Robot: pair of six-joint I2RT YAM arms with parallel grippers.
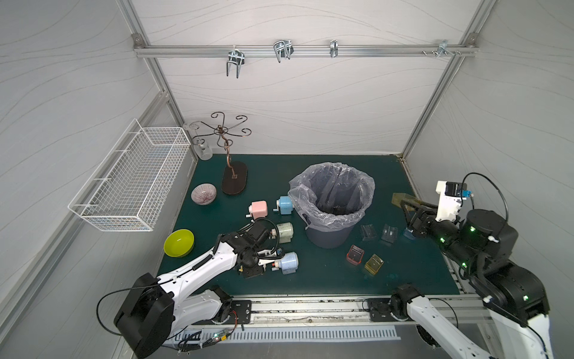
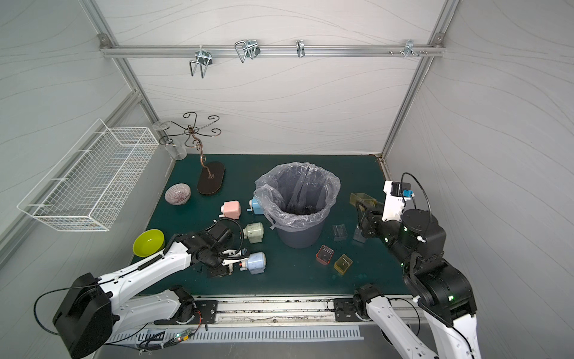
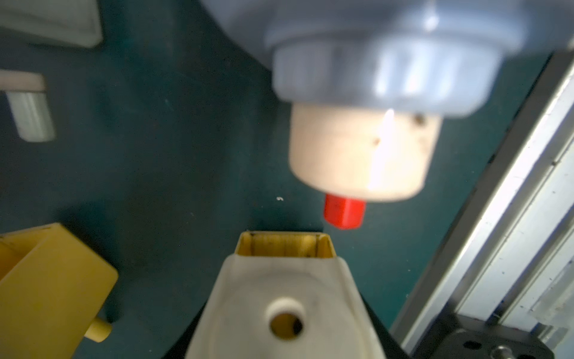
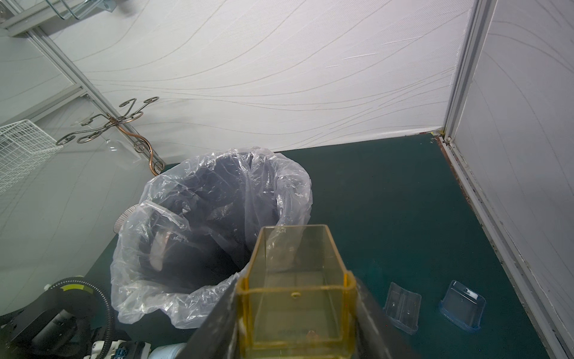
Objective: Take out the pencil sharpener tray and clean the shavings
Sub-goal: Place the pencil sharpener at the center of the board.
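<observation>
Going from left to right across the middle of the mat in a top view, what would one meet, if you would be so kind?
Striped bowl → pink sharpener → blue sharpener → lined bin → yellow tray in the right gripper.

Our dark green mat [image 1: 310,279] carries a lined bin [image 1: 329,239] near its middle. Left of it lie a pink sharpener [image 1: 259,209], a blue sharpener [image 1: 283,204], a pale green sharpener [image 1: 284,232] and a second blue sharpener [image 1: 289,263]. Right of it lie two clear trays [image 1: 368,232], a red tray [image 1: 355,255] and an amber tray [image 1: 373,264]. A striped bowl [image 1: 203,194], a lime bowl [image 1: 179,243] and a stand [image 1: 234,178] sit far left.
</observation>
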